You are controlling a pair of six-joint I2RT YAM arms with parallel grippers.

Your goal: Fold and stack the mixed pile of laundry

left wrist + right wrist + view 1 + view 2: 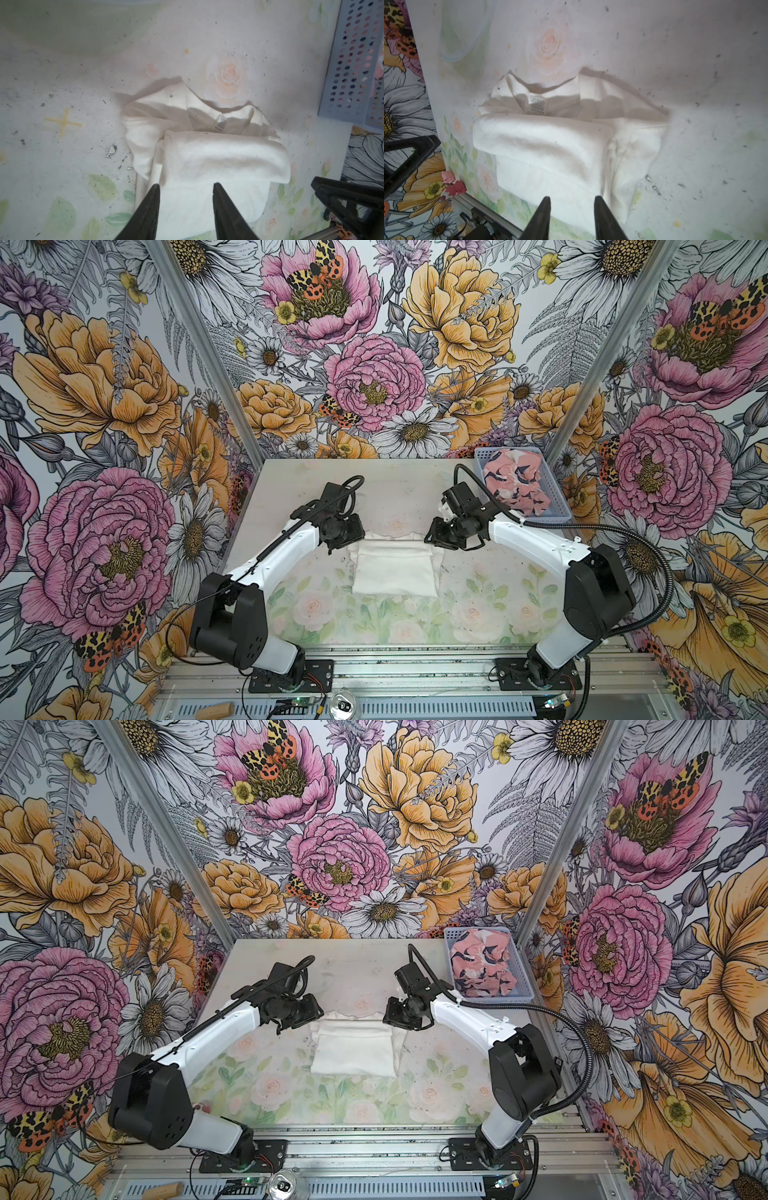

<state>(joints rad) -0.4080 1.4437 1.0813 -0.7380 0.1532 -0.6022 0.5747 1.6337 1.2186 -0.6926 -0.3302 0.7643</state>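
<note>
Seeing folded plain white soft garment (395, 570) on pale floral table (291, 481), well apart from every edge | pink navy-blotched garment (515, 485) inside light blue perforated plastic basket (505, 450), far right corner | my left gripper (186, 185) and right gripper (572, 197): jaws apart, clamping nothing | collar label (537, 104) only in wrist views

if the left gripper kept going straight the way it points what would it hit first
Most likely the white garment: the left gripper points, jaws open, at its folded top layer, though depth is unclear.
</note>
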